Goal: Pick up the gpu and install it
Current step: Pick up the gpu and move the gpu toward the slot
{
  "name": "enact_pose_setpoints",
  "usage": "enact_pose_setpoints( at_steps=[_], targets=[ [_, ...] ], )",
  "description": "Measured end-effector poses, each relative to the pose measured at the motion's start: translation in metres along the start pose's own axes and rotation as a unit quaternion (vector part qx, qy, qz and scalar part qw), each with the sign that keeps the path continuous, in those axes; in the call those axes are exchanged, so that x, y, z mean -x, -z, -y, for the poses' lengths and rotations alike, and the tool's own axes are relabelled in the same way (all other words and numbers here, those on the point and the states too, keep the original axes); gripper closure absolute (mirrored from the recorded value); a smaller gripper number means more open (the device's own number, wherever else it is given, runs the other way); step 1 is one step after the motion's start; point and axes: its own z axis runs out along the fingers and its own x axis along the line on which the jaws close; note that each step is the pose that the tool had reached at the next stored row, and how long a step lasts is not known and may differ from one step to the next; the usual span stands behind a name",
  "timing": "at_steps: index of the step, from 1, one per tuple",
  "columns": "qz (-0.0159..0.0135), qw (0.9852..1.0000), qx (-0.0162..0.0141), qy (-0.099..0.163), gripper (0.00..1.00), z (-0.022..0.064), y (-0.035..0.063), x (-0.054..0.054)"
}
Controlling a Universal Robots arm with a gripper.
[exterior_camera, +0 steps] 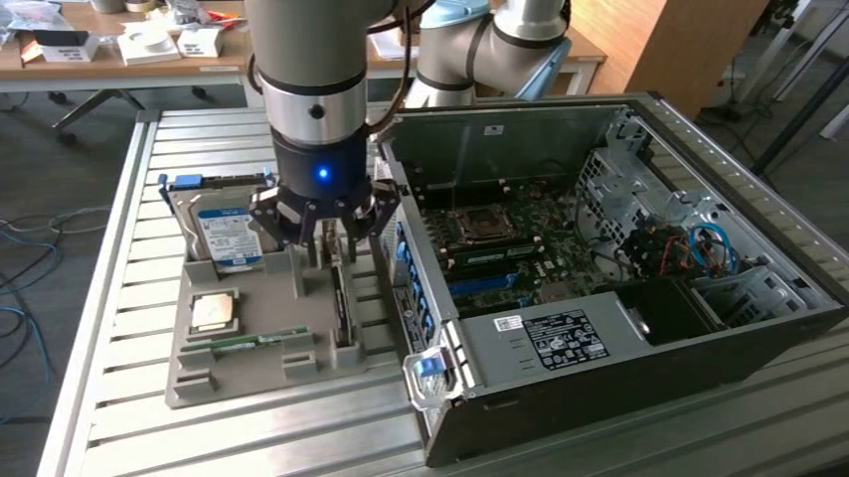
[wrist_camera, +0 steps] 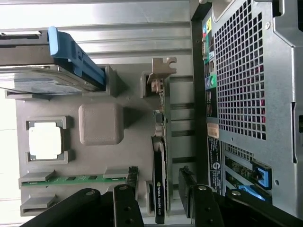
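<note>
Gripper: the gripper (exterior_camera: 330, 254) hangs low over the gray parts tray (exterior_camera: 265, 383), jaws spread wide and holding nothing
GPU position: the gpu (wrist_camera: 159, 189) stands on its long edge in a slot on the side of the tray nearest the computer case (exterior_camera: 743, 328)
Key relation: the card sits directly under the gripper and between the two fingers (wrist_camera: 191, 194), one on each flat face, with a gap visible on both sides
Long axis: it runs along the tray's length, parallel to the case's rear panel (wrist_camera: 241, 85), so the jaws would close across the card's thin dimension
Bracket end: the gpu's metal bracket (wrist_camera: 163, 71) points toward the hard drive end of the tray, away from the fingers
Neighbours on the tray: the hard drive (exterior_camera: 226, 234) in its blue caddy, the CPU (exterior_camera: 215, 311) and the green memory stick (exterior_camera: 253, 341) all lie on the exterior view's left of the card, well apart from the fingers
In the way: a raised gray block (wrist_camera: 100, 124) stands beside the card, and the rear panel is close on the outer finger's side, so I judge room there to be tight
Destination: the case lies open on its side with the motherboard (exterior_camera: 518, 238) exposed
Progress: the card is not yet gripped or lifted
</note>
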Motion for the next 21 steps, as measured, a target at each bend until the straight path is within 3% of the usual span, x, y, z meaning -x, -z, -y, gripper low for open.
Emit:
enact_pose_setpoints(
  at_steps=[21],
  targets=[
    [0.0000,1.0000,0.0000,0.000,0.53,0.0011,-0.0233,-0.001]
  ],
)
